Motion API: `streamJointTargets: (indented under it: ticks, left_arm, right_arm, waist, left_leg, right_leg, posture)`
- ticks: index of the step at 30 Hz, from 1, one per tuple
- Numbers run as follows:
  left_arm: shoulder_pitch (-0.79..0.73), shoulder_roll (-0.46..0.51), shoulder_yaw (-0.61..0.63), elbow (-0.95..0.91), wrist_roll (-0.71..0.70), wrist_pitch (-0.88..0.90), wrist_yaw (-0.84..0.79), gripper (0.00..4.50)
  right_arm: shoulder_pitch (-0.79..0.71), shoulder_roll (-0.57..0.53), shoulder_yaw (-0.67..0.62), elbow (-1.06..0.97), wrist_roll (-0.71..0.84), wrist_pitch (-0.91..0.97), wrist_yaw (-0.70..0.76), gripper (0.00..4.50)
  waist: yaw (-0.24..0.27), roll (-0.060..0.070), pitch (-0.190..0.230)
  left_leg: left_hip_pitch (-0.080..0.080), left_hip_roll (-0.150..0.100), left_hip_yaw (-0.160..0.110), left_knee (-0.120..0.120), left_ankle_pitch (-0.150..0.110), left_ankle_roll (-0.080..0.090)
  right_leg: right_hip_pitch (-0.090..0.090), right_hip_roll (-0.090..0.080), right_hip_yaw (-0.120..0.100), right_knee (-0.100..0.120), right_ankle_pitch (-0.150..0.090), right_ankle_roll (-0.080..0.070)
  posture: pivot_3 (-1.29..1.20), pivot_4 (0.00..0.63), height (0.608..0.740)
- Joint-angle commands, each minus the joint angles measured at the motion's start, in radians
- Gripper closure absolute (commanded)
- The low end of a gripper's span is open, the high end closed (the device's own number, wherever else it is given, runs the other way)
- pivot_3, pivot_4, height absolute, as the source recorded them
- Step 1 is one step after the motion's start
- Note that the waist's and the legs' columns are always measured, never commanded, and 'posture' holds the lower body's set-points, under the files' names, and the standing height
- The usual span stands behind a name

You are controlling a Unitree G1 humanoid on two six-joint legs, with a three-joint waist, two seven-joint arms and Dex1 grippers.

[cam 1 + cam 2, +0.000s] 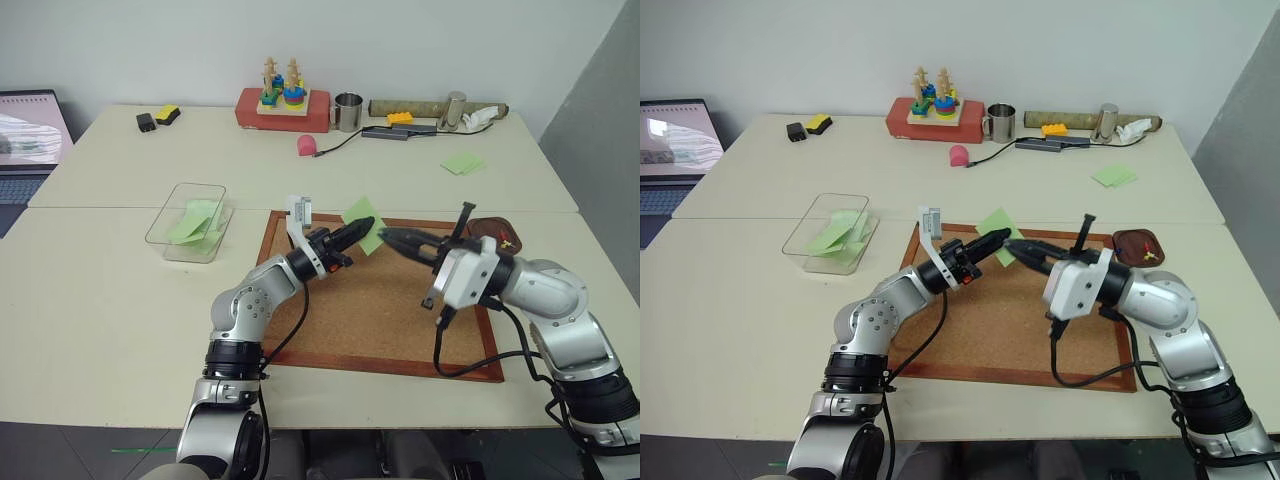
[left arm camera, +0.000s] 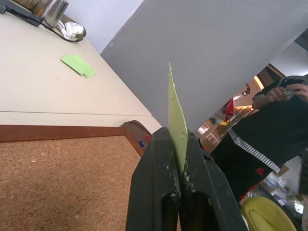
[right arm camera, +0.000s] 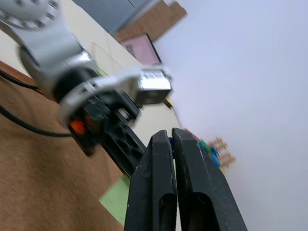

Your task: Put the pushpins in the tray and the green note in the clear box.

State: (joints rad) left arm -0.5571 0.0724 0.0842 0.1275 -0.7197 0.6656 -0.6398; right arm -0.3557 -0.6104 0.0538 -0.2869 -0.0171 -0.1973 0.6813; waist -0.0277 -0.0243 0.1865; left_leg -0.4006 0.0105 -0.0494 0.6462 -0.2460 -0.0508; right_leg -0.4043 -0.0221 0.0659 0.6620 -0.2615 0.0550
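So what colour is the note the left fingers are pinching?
Light green; the green note shows best in the left wrist view, clamped between the black fingers.

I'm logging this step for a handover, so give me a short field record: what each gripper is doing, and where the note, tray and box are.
left gripper: shut on the light green paper note, held above the wood-framed corkboard
right gripper: shut; whether it holds a pushpin can't be made out
dark red-brown glossy tray: off the corkboard's far right corner, small coloured pushpins inside
clear plastic box: left of the corkboard, green sheets inside
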Motion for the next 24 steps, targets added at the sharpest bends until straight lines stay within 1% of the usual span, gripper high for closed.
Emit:
streamJointTargets:
  ticks: [1,3,9,12,16,17,18,20,21,22,23,24]
  left_arm:
    - [0.016,0.015,-0.008,-0.116,-0.001,-0.010,0.004,4.46]
    - [0.040,0.036,-0.018,-0.172,0.000,0.003,0.002,4.46]
    - [0.098,0.080,-0.051,-0.320,-0.009,0.046,0.015,4.46]
    - [0.105,0.084,-0.062,-0.357,-0.013,0.056,0.024,4.46]
    - [0.111,0.084,-0.072,-0.377,-0.006,0.057,0.029,4.46]
    - [0.112,0.083,-0.072,-0.379,-0.006,0.057,0.031,4.50]
    - [0.113,0.082,-0.073,-0.379,-0.005,0.057,0.032,4.50]
    - [0.114,0.080,-0.074,-0.379,-0.005,0.054,0.035,4.50]
    - [0.115,0.079,-0.075,-0.379,-0.005,0.053,0.037,4.50]
    - [0.116,0.077,-0.076,-0.377,-0.004,0.051,0.039,4.50]
    - [0.117,0.078,-0.077,-0.376,-0.005,0.050,0.040,4.50]
    - [0.117,0.078,-0.076,-0.376,-0.006,0.051,0.041,4.50]
  right_arm:
    - [0.006,-0.008,-0.129,0.150,-0.046,0.165,-0.144,4.50]
    - [-0.008,-0.005,-0.155,0.259,-0.068,0.209,-0.205,4.50]
    - [-0.087,0.034,-0.182,0.528,-0.054,0.321,-0.293,4.50]
    - [-0.125,0.049,-0.188,0.611,-0.043,0.324,-0.313,4.50]
    - [-0.158,0.066,-0.194,0.669,-0.019,0.348,-0.328,4.50]
    - [-0.160,0.068,-0.196,0.675,-0.015,0.350,-0.333,4.06]
    - [-0.161,0.069,-0.197,0.678,-0.012,0.349,-0.336,4.01]
    - [-0.161,0.070,-0.199,0.676,-0.006,0.349,-0.337,3.49]
    - [-0.160,0.071,-0.200,0.672,-0.003,0.349,-0.336,3.39]
    - [-0.158,0.073,-0.202,0.665,0.001,0.351,-0.336,3.14]
    - [-0.156,0.074,-0.203,0.656,0.003,0.355,-0.337,3.03]
    - [-0.154,0.074,-0.202,0.648,0.004,0.357,-0.338,2.67]
  waist:
    - [0.000,0.000,0.000]
    - [-0.001,0.000,0.000]
    - [-0.006,0.001,0.000]
    - [-0.004,0.001,0.000]
    - [-0.004,0.001,-0.001]
    - [-0.005,0.001,-0.001]
    - [-0.005,0.001,-0.001]
    - [-0.005,0.001,-0.001]
    - [-0.004,0.001,-0.001]
    - [-0.004,0.001,-0.001]
    - [-0.004,0.001,-0.001]
    - [-0.005,0.001,-0.001]
  left_leg:
    - [0.000,0.000,0.000,0.000,0.000,0.000]
    - [0.000,0.000,0.000,0.000,0.000,0.000]
    - [0.001,0.000,0.002,-0.001,0.000,0.000]
    - [0.001,0.000,0.003,0.000,0.000,0.000]
    - [0.001,0.000,0.003,0.000,0.000,0.000]
    - [0.001,0.000,0.003,0.000,0.000,0.000]
    - [0.001,0.000,0.003,0.000,0.000,0.000]
    - [0.001,0.000,0.003,0.000,0.000,0.000]
    - [0.001,0.000,0.003,0.000,0.000,0.000]
    - [0.001,0.000,0.003,0.000,0.000,0.000]
    - [0.001,0.000,0.003,0.000,0.000,0.000]
    - [0.001,0.000,0.003,0.000,0.000,0.000]
  right_leg:
    - [0.000,0.000,0.000,0.000,0.000,0.000]
    - [0.000,0.000,0.001,0.000,0.000,0.000]
    - [0.000,0.000,0.003,0.001,0.000,-0.001]
    - [0.000,0.000,0.003,0.002,0.000,-0.001]
    - [0.000,0.000,0.003,0.001,0.000,-0.001]
    - [0.000,0.000,0.003,0.002,0.000,-0.001]
    - [0.000,0.000,0.003,0.001,0.000,-0.001]
    - [0.000,0.000,0.003,0.001,0.000,-0.001]
    - [0.000,0.000,0.003,0.001,0.000,-0.001]
    - [0.000,0.000,0.003,0.001,0.000,-0.001]
    - [0.000,0.000,0.003,0.002,0.000,-0.001]
    - [0.000,0.000,0.003,0.002,0.000,-0.001]
  posture:
    - [0.00,0.150,0.740]
    - [0.00,0.150,0.740]
    - [0.00,0.150,0.740]
    - [0.00,0.150,0.740]
    - [0.00,0.150,0.740]
    - [0.00,0.150,0.740]
    - [0.00,0.150,0.740]
    - [0.00,0.150,0.740]
    - [0.00,0.150,0.740]
    - [0.00,0.150,0.740]
    - [0.00,0.150,0.740]
    - [0.00,0.150,0.740]
